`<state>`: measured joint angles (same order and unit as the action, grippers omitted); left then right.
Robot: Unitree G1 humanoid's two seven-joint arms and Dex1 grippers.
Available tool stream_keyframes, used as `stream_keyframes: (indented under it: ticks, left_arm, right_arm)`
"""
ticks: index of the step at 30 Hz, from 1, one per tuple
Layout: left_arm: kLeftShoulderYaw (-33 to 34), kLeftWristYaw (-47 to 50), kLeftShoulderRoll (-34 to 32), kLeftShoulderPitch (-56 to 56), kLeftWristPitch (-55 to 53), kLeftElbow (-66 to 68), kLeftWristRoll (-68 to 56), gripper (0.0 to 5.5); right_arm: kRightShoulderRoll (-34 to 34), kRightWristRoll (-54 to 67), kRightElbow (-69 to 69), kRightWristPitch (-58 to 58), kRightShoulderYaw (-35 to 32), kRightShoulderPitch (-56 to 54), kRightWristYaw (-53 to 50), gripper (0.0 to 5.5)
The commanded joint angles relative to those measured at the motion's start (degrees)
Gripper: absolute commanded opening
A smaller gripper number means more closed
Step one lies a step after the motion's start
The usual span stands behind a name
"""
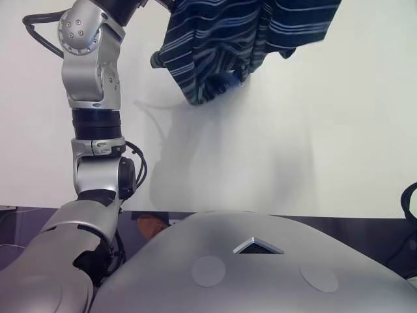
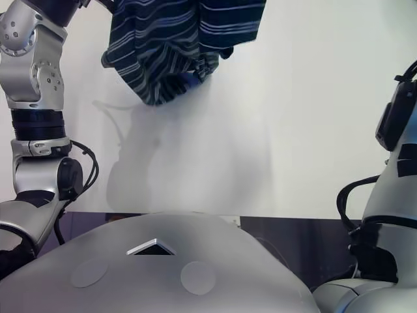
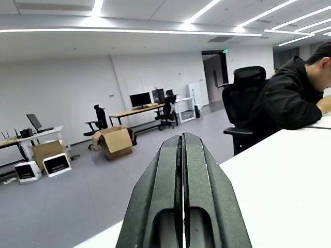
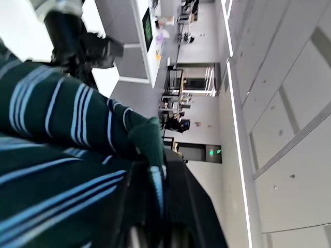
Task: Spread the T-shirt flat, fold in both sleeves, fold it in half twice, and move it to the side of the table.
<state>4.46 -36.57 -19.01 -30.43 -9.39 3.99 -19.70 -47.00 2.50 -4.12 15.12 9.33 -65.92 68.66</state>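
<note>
The T-shirt (image 1: 221,45) is dark blue with thin light stripes. It hangs up in the air at the far side of the white tabletop (image 1: 293,143). It is all bunched up, not flat. The top of it goes out past the top edge of the head views. Its lowest bit droops down close to the tabletop, and I cannot tell if it touches. A soft grey shadow lies on the tabletop under it and a little toward the robot.

The right gripper (image 4: 155,168) is clamped on the T-shirt. A fold of the striped cloth goes in between its two black fingers (image 4: 183,201), and more of the cloth bunches up beside it.

The left gripper (image 3: 182,137) has its two fingers pressed tight together. No cloth can be seen between them. It points out past the edge of the tabletop toward a big room. In that room are cardboard boxes (image 3: 116,142) on the floor, a desk with screens (image 3: 142,106) and a black office chair (image 3: 243,103).

The left arm (image 1: 91,85) stands tall on the left side and reaches up beside the T-shirt. The right arm (image 2: 397,143) is at the right edge, well apart from the cloth's lowest bit.
</note>
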Motion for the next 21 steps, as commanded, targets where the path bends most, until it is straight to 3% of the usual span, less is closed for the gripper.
stream_keyframes:
  ticks: [1,4,11,16,21]
  left_arm:
    - [0.74,-6.71,-5.85,3.65,-10.18,-7.77,-7.04,0.36]
    - [-0.68,-12.95,-9.11,6.22,-19.07,-10.95,-13.57,0.91]
    - [-8.91,-13.26,-3.88,5.68,-21.81,-3.53,-10.34,2.03]
    - [-17.14,-15.55,-3.45,4.09,-18.88,-2.68,-3.48,2.08]
    - [-20.47,-18.75,-5.78,2.89,-14.95,-1.71,1.65,2.24]
  right_arm:
    - [-0.77,0.3,0.2,-1.82,0.37,6.16,1.16,0.03]
    - [-1.09,1.71,5.38,-4.49,0.62,11.14,2.46,0.03]
    - [-5.5,4.74,15.52,-10.57,0.55,19.44,7.7,0.03]
    - [-9.22,3.39,16.14,-11.27,0.55,23.01,9.77,0.03]
    - [-9.29,4.24,18.04,-12.64,0.65,23.91,10.21,0.03]
